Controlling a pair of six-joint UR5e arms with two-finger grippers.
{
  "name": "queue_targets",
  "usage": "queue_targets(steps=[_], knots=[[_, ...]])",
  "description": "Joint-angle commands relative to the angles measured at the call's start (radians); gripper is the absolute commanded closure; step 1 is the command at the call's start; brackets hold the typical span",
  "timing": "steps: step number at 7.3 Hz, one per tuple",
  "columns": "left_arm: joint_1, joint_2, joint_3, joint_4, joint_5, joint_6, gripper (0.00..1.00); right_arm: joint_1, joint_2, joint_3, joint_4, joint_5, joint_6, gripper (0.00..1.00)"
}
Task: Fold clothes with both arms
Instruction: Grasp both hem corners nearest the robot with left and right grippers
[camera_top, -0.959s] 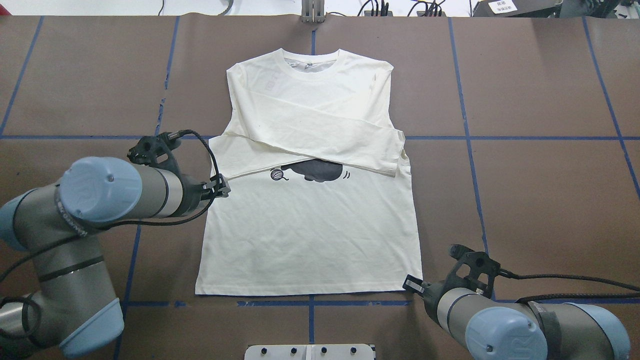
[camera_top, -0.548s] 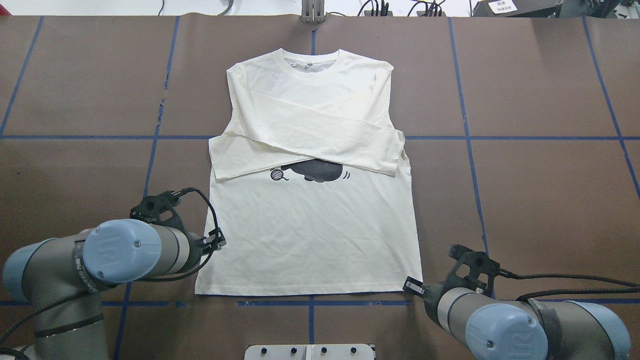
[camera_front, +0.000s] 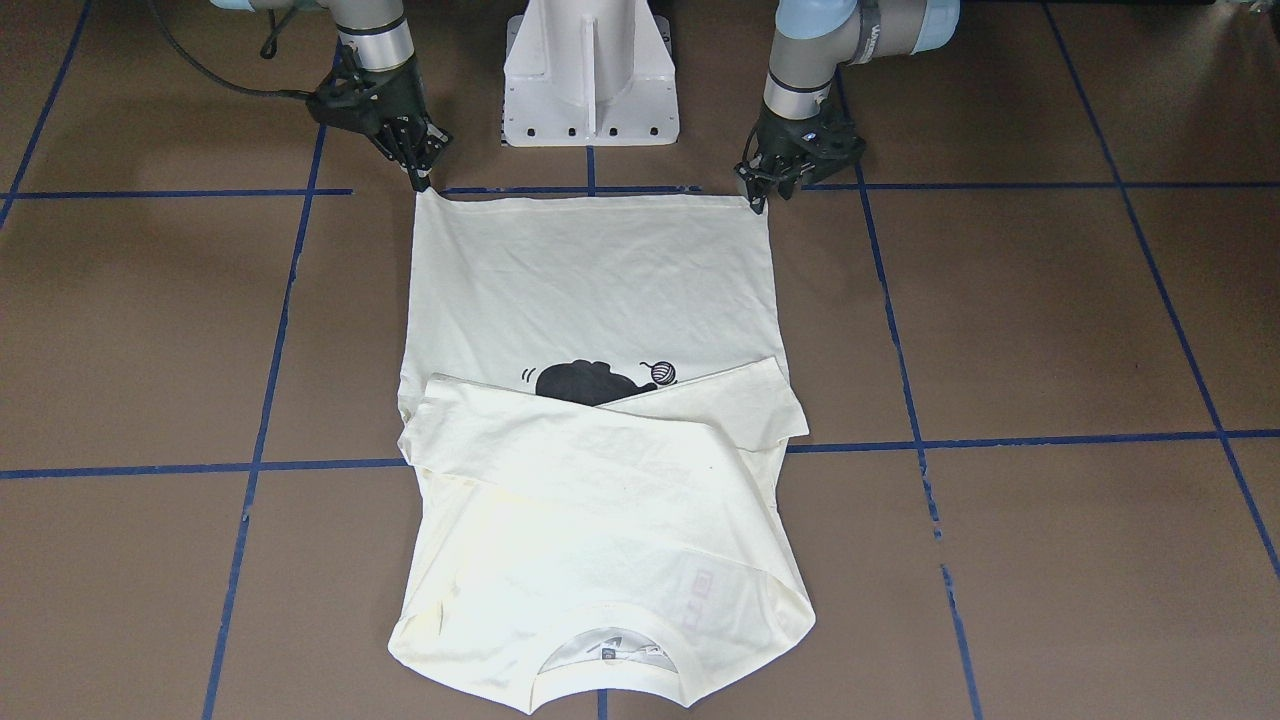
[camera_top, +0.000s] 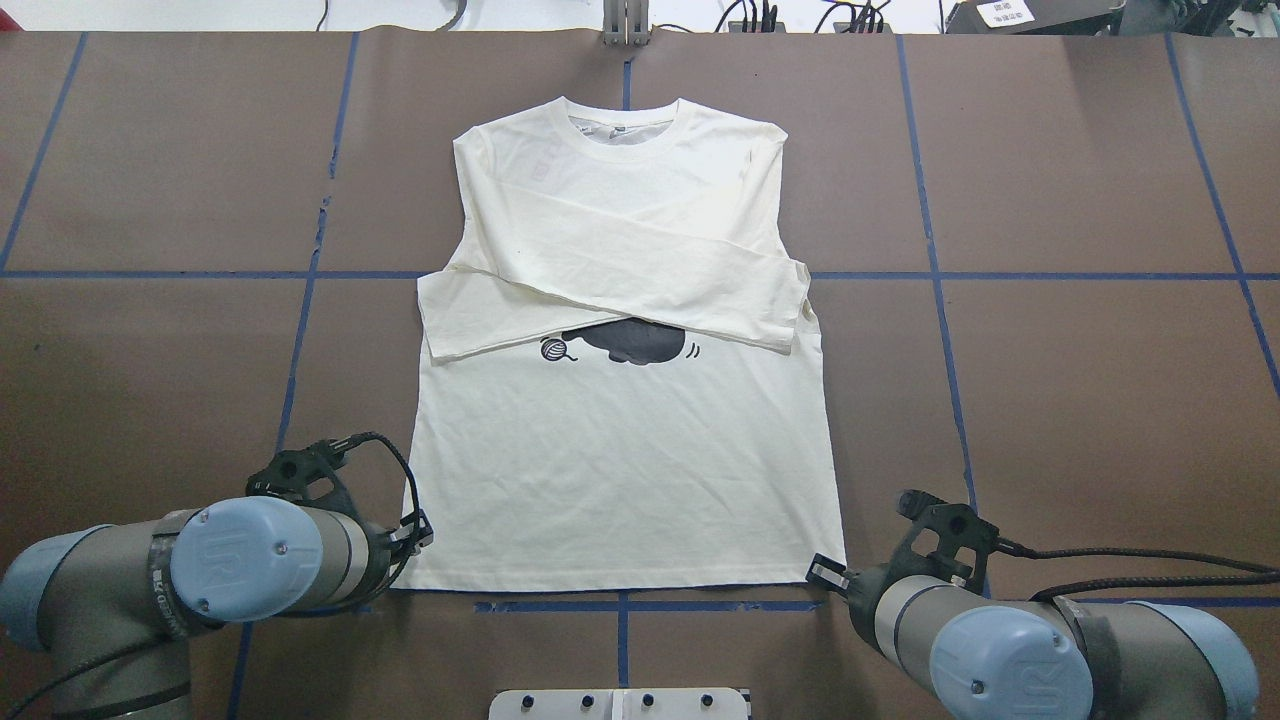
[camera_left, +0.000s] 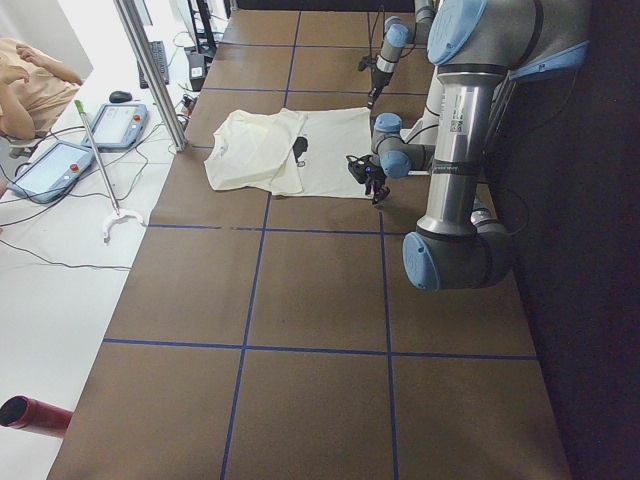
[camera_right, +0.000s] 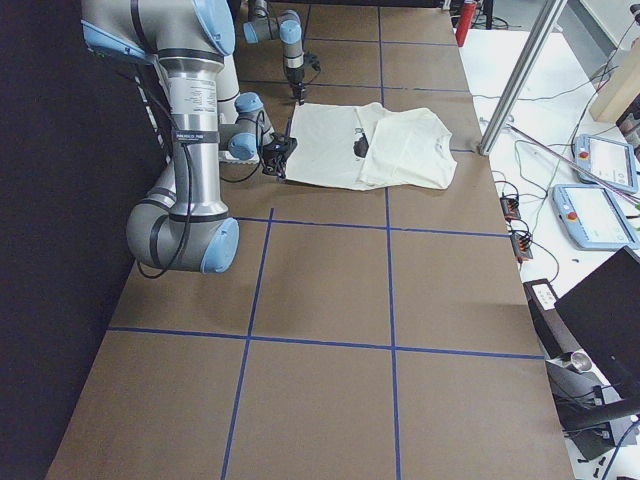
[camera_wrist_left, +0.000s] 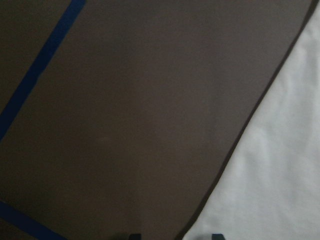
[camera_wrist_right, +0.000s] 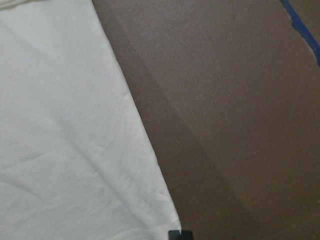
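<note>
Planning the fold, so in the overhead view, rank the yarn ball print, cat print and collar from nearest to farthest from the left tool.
From the left tool:
1. Yarn ball print, mid-shirt, left side.
2. Cat print, mid-shirt, centre.
3. Collar, far end.

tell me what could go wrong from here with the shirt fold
The right gripper looks shut on just the tip of the T-shirt hem corner, so it may slip out on lifting. The left gripper is open with the shirt's edge between its jaws; closing there may catch little cloth, skewing the fold. The crossed sleeves lie loose and could slide.
</note>
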Motion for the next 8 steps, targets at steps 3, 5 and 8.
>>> queue_targets(steps=[3, 5, 8], knots=[[0.006, 0.000, -0.018, 0.000, -0.002, -0.008, 0.96, 0.002, -0.003, 0.000, 0.000, 0.000, 0.000, 1.00], [0.006, 0.005, -0.012, 0.000, 0.004, -0.005, 1.00, 0.003, -0.014, 0.000, 0.000, 0.000, 0.000, 1.00], [0.006, -0.003, -0.020, 0.000, 0.001, -0.005, 1.00, 0.005, -0.015, 0.000, 0.000, 0.000, 0.000, 1.00]])
